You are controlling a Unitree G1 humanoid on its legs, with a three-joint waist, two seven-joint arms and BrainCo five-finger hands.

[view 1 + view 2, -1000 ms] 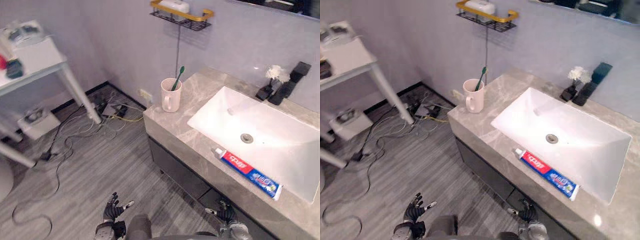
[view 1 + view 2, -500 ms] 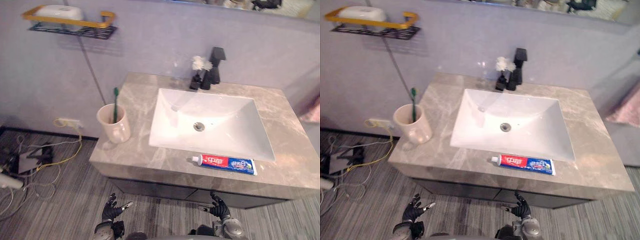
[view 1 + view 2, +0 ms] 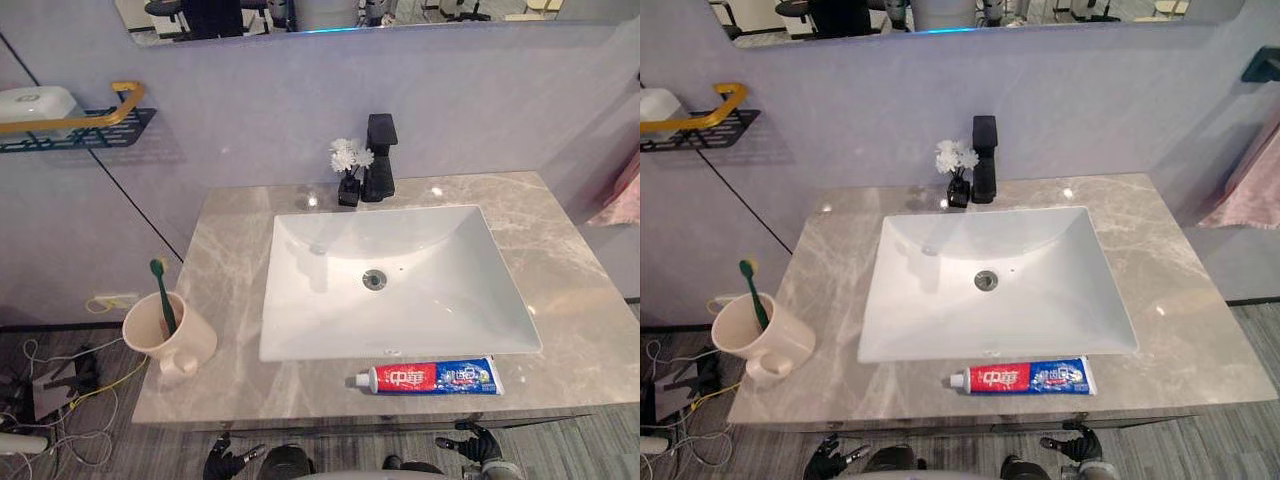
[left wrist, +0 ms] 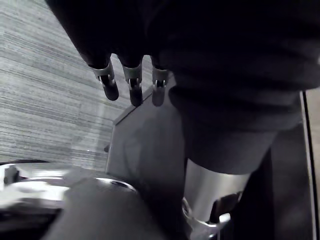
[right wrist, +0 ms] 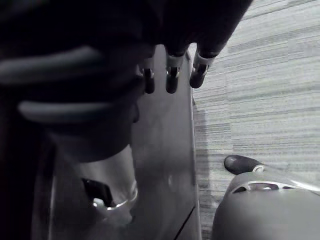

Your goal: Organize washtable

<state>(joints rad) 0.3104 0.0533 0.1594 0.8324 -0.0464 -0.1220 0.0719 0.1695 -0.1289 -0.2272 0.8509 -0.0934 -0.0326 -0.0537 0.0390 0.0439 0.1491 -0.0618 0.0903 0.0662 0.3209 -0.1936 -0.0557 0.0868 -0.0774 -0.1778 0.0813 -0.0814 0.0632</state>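
Toothpaste tube [image 3: 432, 378] lies flat on the grey veined stone counter [image 3: 570, 300], on the narrow strip between the basin's front rim and the counter's front edge, slightly right of centre. Its long axis runs parallel to that front edge. The white cap points toward the counter's left end and the flat tail toward the right.

Basin [image 3: 300, 310] is white, rectangular and sunk into the counter. A cream mug [image 3: 182, 342] stands upright at the front left corner, holding a green toothbrush [image 3: 163, 305] head up. A black tap [image 3: 380, 168] and small white flowers [image 3: 349, 157] stand at the back edge against a pale lilac wall. A black wire shelf [image 3: 90, 130] with a gold rail hangs on the wall to the left. The floor [image 5: 270, 75] is grey and striped.

Left hand [image 3: 226, 461] and right hand [image 3: 476, 442] hang below the counter's front edge, fingers straight and apart, holding nothing.
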